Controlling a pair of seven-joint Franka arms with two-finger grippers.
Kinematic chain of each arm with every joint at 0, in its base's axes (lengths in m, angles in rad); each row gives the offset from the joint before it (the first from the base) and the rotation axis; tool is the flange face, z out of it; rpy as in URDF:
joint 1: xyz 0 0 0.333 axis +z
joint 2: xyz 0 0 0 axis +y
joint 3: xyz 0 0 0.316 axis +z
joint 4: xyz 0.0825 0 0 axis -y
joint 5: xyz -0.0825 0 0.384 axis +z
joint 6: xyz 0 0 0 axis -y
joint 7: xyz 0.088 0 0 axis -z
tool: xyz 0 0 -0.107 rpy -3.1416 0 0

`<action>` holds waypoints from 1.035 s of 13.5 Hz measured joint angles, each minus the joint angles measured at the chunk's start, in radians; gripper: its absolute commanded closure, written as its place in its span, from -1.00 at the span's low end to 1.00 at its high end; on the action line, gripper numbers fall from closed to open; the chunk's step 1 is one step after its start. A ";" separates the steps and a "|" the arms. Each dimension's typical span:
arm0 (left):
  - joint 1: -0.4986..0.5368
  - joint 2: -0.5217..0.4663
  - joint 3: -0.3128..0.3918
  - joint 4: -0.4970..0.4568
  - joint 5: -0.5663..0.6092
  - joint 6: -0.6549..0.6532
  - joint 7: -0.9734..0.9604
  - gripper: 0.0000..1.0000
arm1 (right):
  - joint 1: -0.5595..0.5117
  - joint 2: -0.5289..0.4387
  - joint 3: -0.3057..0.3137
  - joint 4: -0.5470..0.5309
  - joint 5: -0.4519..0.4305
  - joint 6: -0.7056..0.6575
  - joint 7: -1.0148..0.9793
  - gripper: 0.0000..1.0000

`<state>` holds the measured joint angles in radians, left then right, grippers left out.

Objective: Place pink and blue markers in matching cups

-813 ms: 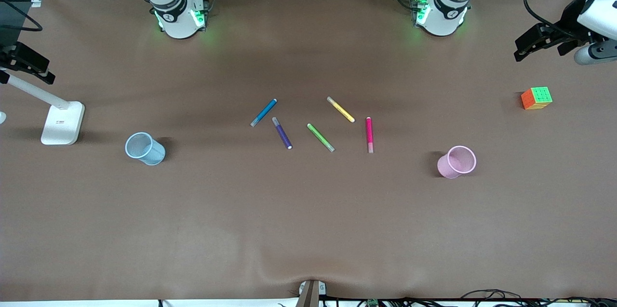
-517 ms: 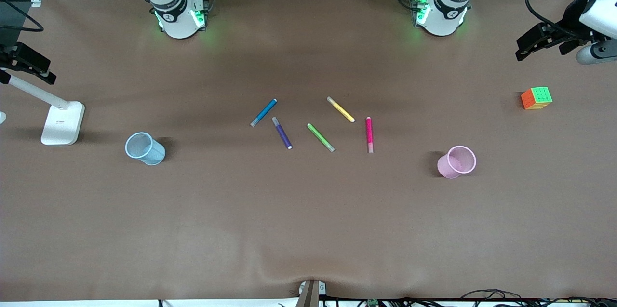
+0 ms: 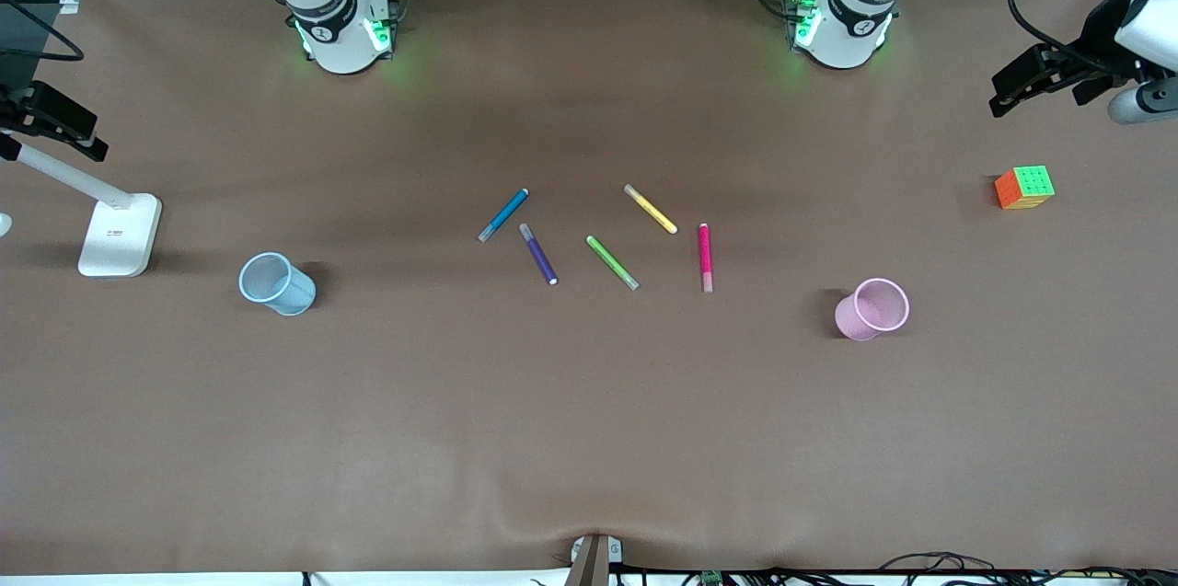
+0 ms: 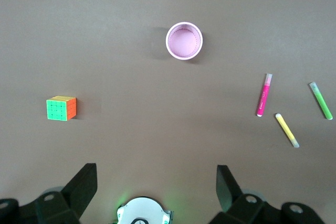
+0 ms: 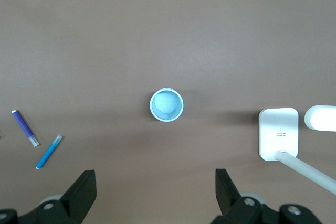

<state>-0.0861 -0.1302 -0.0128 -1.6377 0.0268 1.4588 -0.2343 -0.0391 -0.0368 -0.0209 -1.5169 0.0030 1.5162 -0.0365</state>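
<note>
The pink marker [image 3: 705, 257] and the blue marker [image 3: 503, 214] lie flat mid-table among other markers. The pink cup [image 3: 872, 309] stands upright toward the left arm's end, and the blue cup [image 3: 276, 283] toward the right arm's end. My left gripper [image 3: 1045, 87] hangs open and empty high over the left arm's end; its wrist view shows the left gripper [image 4: 156, 182], the pink cup [image 4: 184, 40] and the pink marker [image 4: 263, 95]. My right gripper [image 3: 51, 119] hangs open and empty over the right arm's end; its wrist view shows the right gripper [image 5: 155, 187], the blue cup [image 5: 166, 104] and the blue marker [image 5: 49, 151].
A purple marker [image 3: 538, 254], a green marker [image 3: 612, 262] and a yellow marker [image 3: 651, 209] lie between the blue and pink ones. A colour cube [image 3: 1024, 187] sits at the left arm's end. A white lamp base [image 3: 118, 235] stands beside the blue cup.
The left gripper has drifted slightly outward toward its end of the table. The markers, cups and right gripper have not visibly moved.
</note>
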 measured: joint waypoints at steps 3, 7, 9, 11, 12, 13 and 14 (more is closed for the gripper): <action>-0.003 0.015 -0.003 0.000 0.000 -0.001 0.001 -1.00 | 0.000 0.000 0.000 0.000 0.000 0.000 0.000 -1.00; -0.006 0.032 -0.009 -0.001 0.000 -0.008 0.001 -1.00 | 0.000 0.000 0.000 0.000 0.000 -0.001 0.000 -1.00; -0.010 0.054 -0.011 -0.001 0.000 -0.007 0.001 -1.00 | 0.000 0.000 0.000 0.000 0.000 -0.002 0.000 -1.00; -0.018 0.090 -0.015 -0.001 0.000 0.001 0.001 -1.00 | 0.000 0.000 -0.001 0.000 0.000 -0.002 0.000 -1.00; -0.022 0.113 -0.023 -0.001 0.000 0.011 0.001 -1.00 | -0.001 0.000 -0.001 0.000 0.000 -0.002 0.000 -1.00; -0.028 0.137 -0.032 -0.001 -0.001 0.022 0.001 -1.00 | -0.001 0.000 -0.001 0.000 0.000 -0.002 0.000 -1.00; -0.036 0.164 -0.040 -0.001 -0.001 0.033 0.001 -1.00 | -0.001 0.000 -0.001 0.000 0.000 -0.002 0.000 -1.00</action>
<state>-0.1218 0.0338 -0.0528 -1.6389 0.0258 1.4913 -0.2332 -0.0399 -0.0365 -0.0217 -1.5173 0.0030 1.5140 -0.0365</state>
